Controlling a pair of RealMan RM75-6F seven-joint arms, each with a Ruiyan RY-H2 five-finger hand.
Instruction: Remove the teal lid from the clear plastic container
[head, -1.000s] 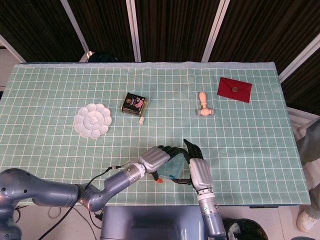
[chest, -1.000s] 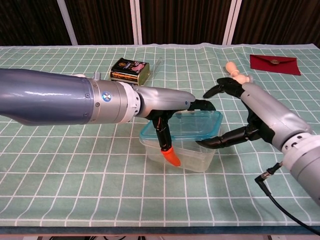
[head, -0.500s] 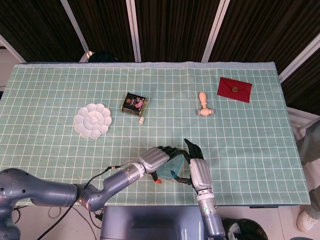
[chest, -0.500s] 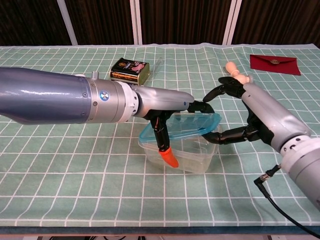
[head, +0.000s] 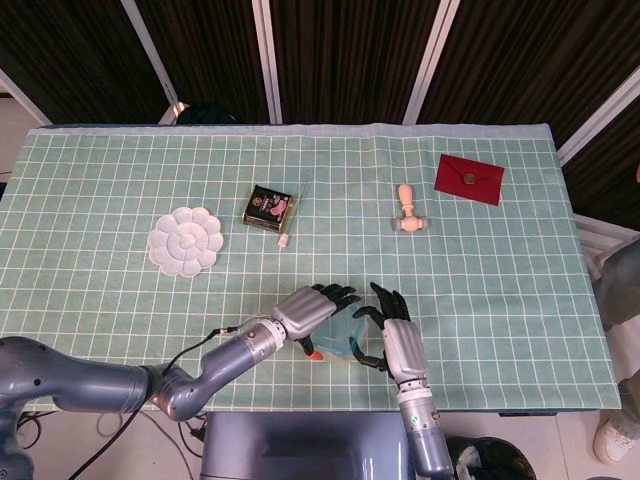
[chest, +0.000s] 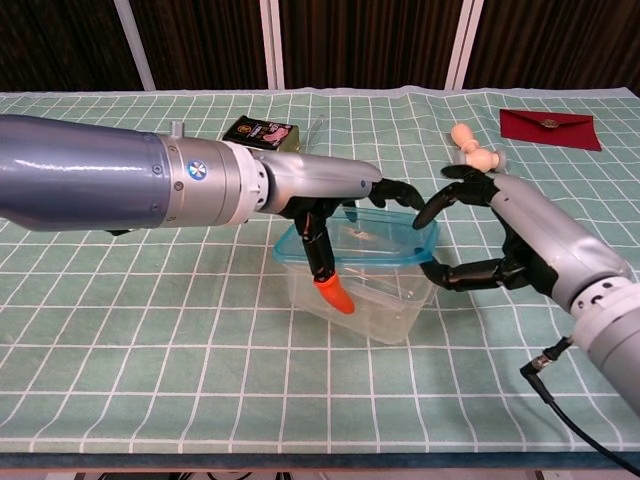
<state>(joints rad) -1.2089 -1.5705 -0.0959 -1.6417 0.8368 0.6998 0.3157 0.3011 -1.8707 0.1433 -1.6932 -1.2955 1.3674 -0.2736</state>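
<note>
Both hands meet at the container (chest: 358, 298), low in the middle of the head view and at the centre of the chest view. The left hand (chest: 330, 205) grasps the near left edge of the lid (chest: 357, 236), fingers over the top and an orange-tipped thumb (chest: 333, 294) below the rim. The right hand (chest: 500, 235) grips the lid's right end, its fingers (chest: 462, 272) over the top and thumb below the rim. The lid sits on top of the container; whether it has come free of the rim I cannot tell. Higher in the head view lie a white palette (head: 185, 240), a dark tin (head: 269, 208), a wooden stamp (head: 408, 210) and a red envelope (head: 469, 178), all well apart on the checked cloth (head: 500, 260).
</note>
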